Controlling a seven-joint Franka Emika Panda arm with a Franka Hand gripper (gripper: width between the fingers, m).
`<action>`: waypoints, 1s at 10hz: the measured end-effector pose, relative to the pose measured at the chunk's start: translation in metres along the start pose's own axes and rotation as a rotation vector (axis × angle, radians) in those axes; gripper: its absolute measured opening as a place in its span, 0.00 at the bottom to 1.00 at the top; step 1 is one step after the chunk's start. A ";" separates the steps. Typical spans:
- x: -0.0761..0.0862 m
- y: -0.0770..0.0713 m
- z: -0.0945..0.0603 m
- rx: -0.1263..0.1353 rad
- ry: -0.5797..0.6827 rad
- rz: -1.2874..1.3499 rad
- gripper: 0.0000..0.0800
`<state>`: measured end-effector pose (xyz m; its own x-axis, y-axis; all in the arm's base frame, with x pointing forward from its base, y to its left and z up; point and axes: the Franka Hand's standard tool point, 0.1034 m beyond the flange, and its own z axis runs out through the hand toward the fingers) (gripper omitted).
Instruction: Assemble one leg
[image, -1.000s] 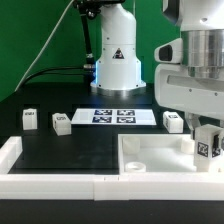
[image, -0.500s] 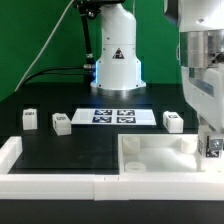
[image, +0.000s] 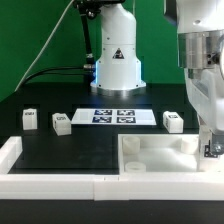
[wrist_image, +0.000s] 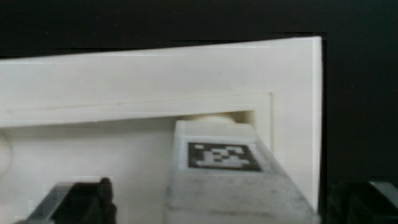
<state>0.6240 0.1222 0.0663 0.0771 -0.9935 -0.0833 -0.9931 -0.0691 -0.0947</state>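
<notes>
1. The leg (wrist_image: 222, 155) stands at the inner corner of the white tray (wrist_image: 160, 75), touching its wall.
2. In the wrist view, the gripper (wrist_image: 231, 200) has a dark finger on each side of the leg; whether they clamp it cannot be told.
3. Three more legs (image: 62, 123) lie beside the marker board (image: 113, 116).

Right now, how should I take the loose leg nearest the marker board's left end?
Take the leg across its two plain side faces, coming straight down from above. It stands upright, clear of other parts, with its tagged face toward the exterior camera.
</notes>
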 end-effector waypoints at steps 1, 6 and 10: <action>0.000 0.000 0.000 -0.001 0.000 -0.157 0.79; -0.001 -0.001 -0.001 -0.007 -0.005 -0.724 0.81; 0.008 -0.003 -0.003 -0.016 0.004 -1.171 0.81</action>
<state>0.6277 0.1138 0.0684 0.9451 -0.3229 0.0496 -0.3170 -0.9433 -0.0986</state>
